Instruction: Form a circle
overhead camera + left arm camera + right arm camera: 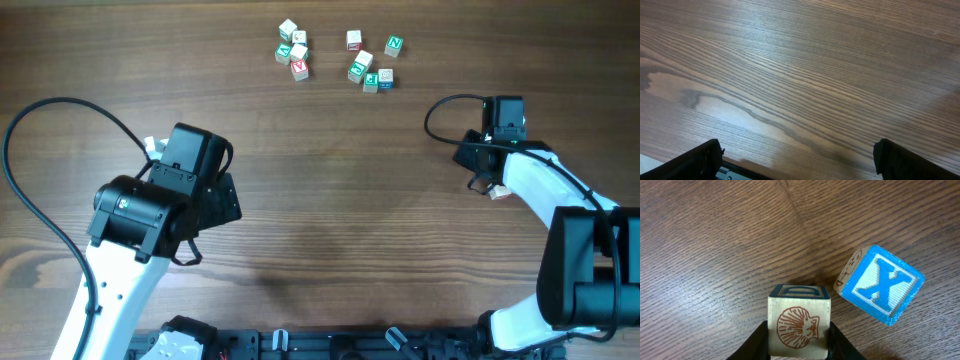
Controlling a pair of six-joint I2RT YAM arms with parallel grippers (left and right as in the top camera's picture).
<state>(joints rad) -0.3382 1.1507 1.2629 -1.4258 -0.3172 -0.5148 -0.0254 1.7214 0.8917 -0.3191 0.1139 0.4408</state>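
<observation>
In the right wrist view my right gripper (799,341) is shut on a pale cube with a red shell drawing (799,324); its top face carries a blue letter. Just to its right, apart from it, a blue X cube (883,286) rests tilted on the wood. These two are the part of the circle that I see. From overhead that gripper (486,184) sits at the right of the table with a pale cube (498,192) peeking out beside it. Over bare wood, my left gripper (797,155) is open and empty; overhead it (226,196) is at the left.
A loose scatter of letter cubes lies at the far edge, one cluster (293,50) left of centre and another with green-marked ones (372,62) to its right. A black cable (438,112) loops beside the right arm, and another loops (40,110) behind the left arm.
</observation>
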